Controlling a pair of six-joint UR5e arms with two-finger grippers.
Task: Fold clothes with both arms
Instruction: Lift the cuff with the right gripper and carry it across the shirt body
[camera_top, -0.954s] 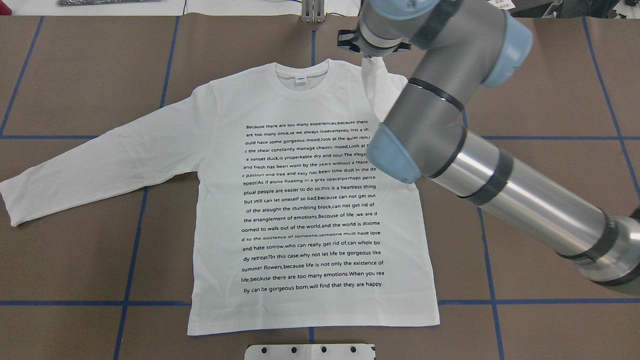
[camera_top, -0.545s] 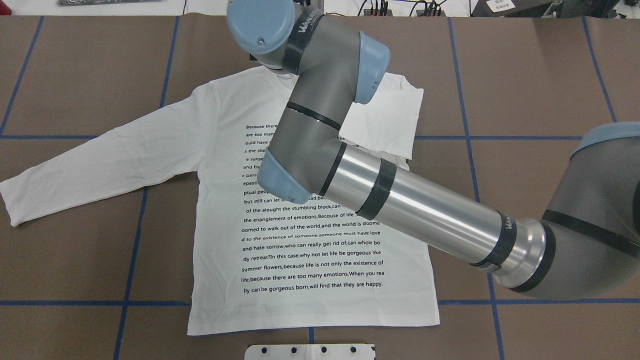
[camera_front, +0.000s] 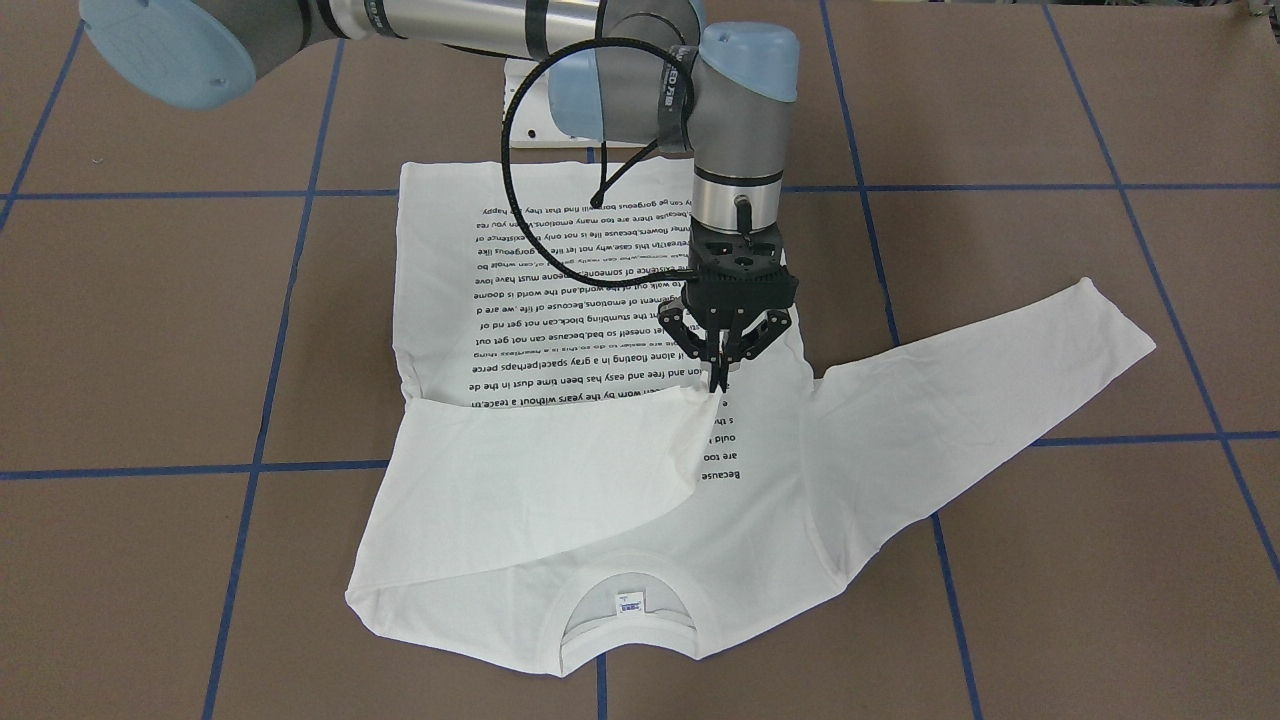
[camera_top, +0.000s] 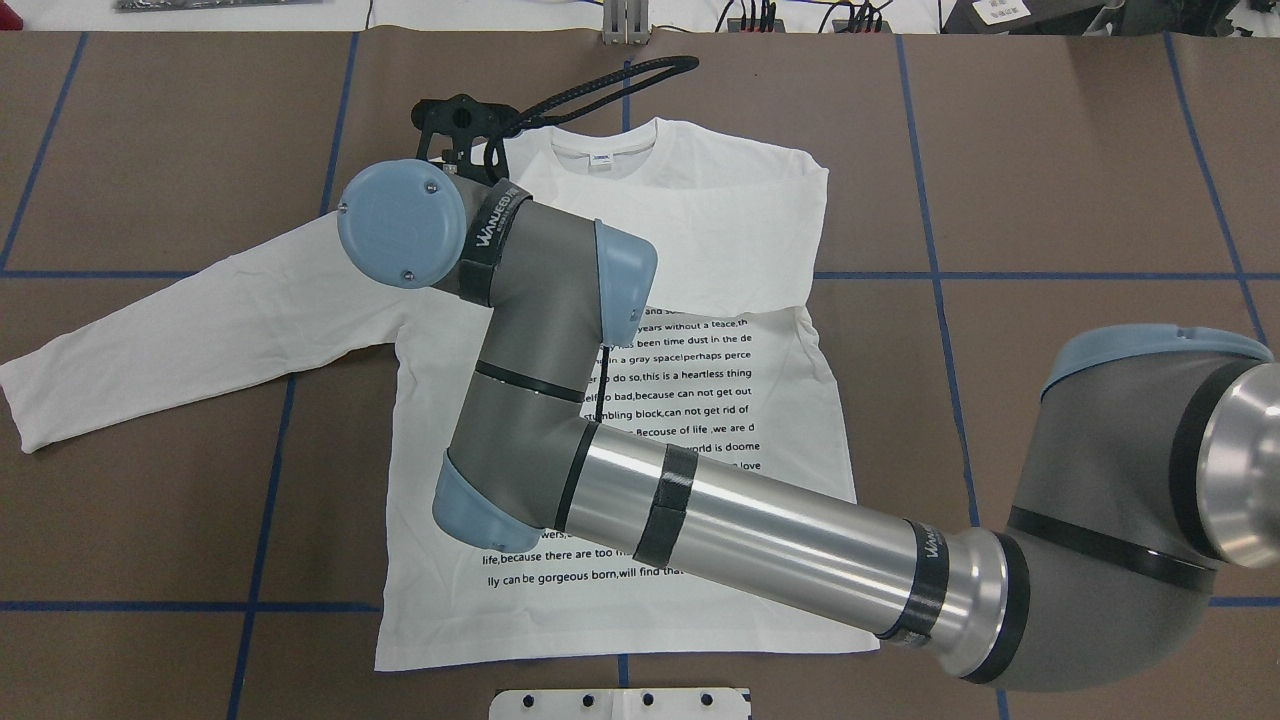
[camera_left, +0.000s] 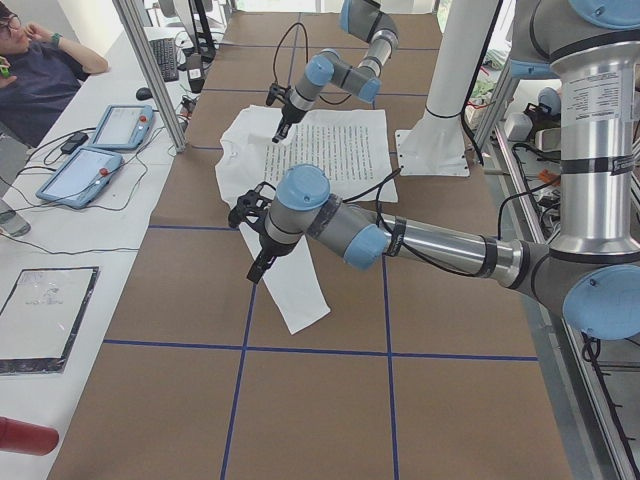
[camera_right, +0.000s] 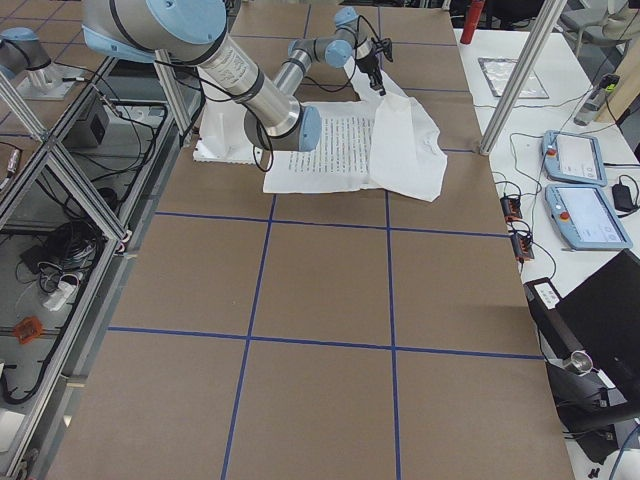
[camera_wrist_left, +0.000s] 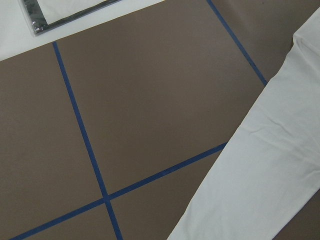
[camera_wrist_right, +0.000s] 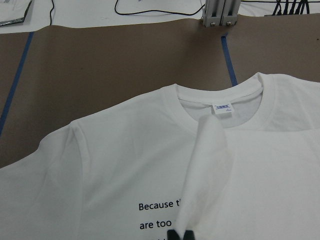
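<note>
The white long-sleeved T-shirt (camera_top: 770, 400) lies flat on the brown table, text face up and collar away from the robot. My right arm reaches across it. The right gripper (camera_front: 718, 378) is shut on the cuff of the right sleeve (camera_front: 540, 480), which lies folded across the chest over the top lines of text. Its fingertips (camera_wrist_right: 180, 235) pinch the fabric below the neck label (camera_wrist_right: 222, 106). The left sleeve (camera_top: 180, 340) lies spread out to the side. My left gripper (camera_left: 260, 268) shows only in the exterior left view, above that sleeve, and I cannot tell whether it is open.
The white metal pedestal (camera_left: 440, 150) stands at the robot's edge of the table, its base plate (camera_top: 620, 703) just below the shirt hem. Blue tape lines grid the table. A side table past the collar holds tablets (camera_left: 80, 175) and cables, with a person (camera_left: 30, 70) seated there.
My right arm has swept leftward across the shirt, carrying the right sleeve from the right shoulder over the chest. The sleeve now covers the top lines of text.
</note>
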